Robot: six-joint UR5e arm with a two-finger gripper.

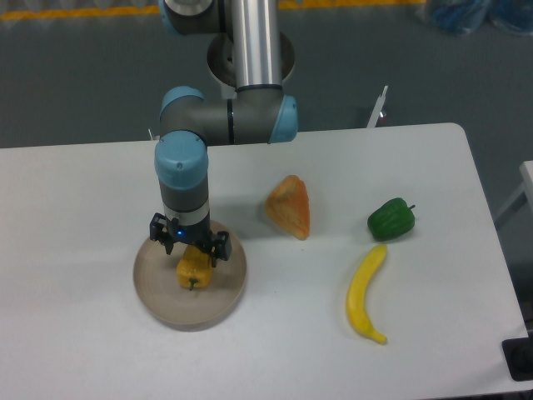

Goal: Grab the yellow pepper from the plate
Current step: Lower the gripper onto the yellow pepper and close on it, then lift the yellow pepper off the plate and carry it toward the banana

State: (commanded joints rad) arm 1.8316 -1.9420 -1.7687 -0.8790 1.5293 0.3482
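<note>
Resting on the plate point(158, 296), the yellow pepper point(193, 270) sits near its centre. Gripper point(191, 250) directly above, fingers straddling the pepper's top; contact cannot be told. Right of plate: orange wedge point(290, 206), green pepper point(391, 219), banana point(366, 293).

UR5e arm point(250, 50) reaching down from far side, wrist held vertical, gripper point(191, 250) pointed downward, jaws open
</note>
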